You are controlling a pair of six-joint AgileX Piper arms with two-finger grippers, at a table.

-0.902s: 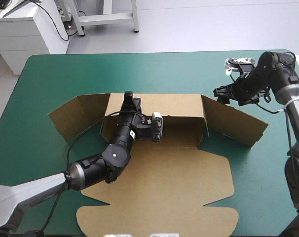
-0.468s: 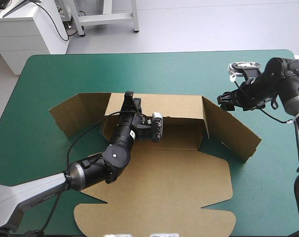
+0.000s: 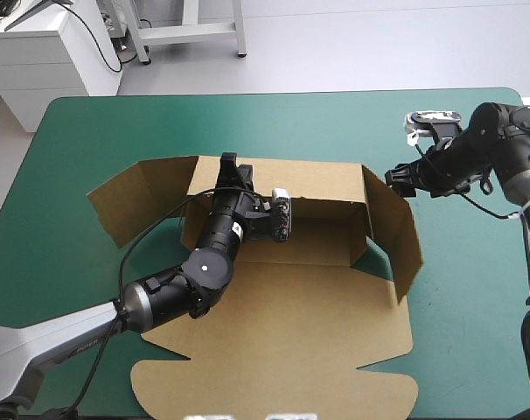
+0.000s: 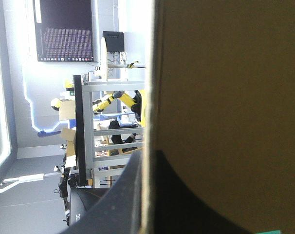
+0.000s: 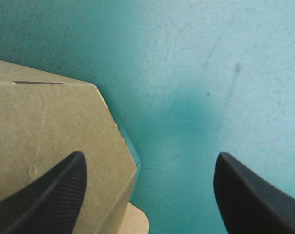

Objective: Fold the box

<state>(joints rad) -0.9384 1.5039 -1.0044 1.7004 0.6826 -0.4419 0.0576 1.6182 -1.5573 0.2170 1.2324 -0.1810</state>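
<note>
Wall-raising step: left end effector (image 3: pixel 228 164) clamps far wall of box (image 3: pixel 291 297); right end effector (image 3: pixel 394 178) open-fingered, just outside upright right flap (image 3: pixel 396 236). Next, likely: push flap inward, tuck.

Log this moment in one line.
box: partly folded, back wall up | left pincer: shut on back wall | right pincer: open, beside raised right flap
</note>
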